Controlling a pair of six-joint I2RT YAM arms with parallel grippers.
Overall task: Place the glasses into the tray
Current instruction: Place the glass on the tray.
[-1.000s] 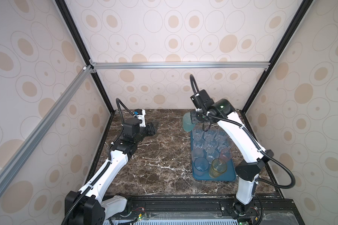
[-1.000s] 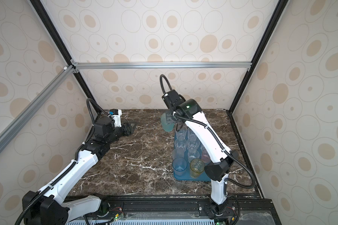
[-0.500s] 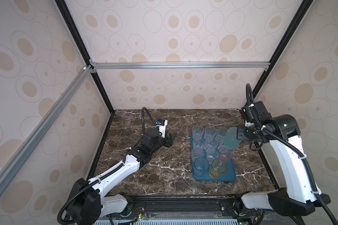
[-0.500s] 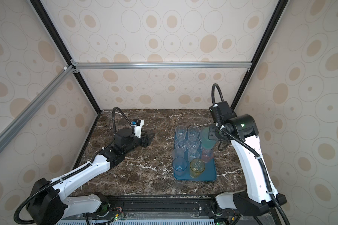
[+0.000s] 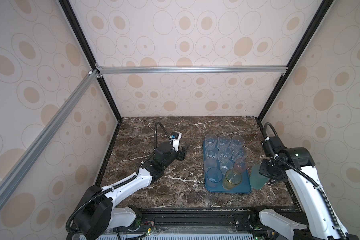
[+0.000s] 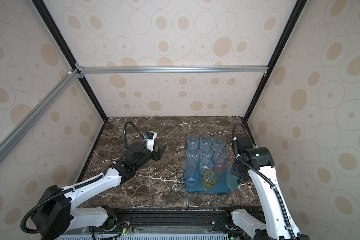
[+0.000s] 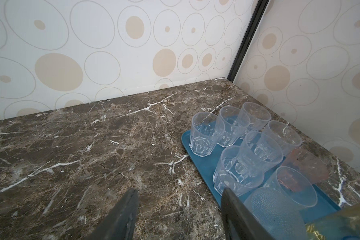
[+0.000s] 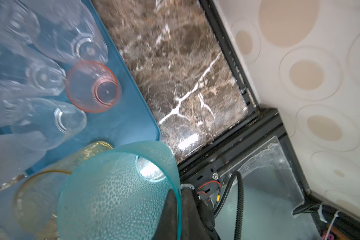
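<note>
— Pinched together, the right jaws grip the rim of a tall teal-blue glass, held just beside the near right corner of the tray, above the marble surface. Whether its base touches down cannot be told.

— Which way does it sit?

— Mouth up, with its long axis close to vertical in both top views. The right wrist view looks straight down into it to the base.

— What crowds the spot?

— Eleven glasses already stand upright on the tray. Clear faceted ones fill the far end. A frosted glass and a pink glass flank the third row. A blue glass and an amber glass stand at the near end. Amber and pink are closest to the held one, and a bare strip of tray shows beside the amber.

— And the tray itself?

— Flat on the right half of the surface, its long side running from the near edge toward the back wall.

— The other arm?

— The left jaws stand apart with nothing between them, well above bare surface left of the tray, pointing toward it.
</note>
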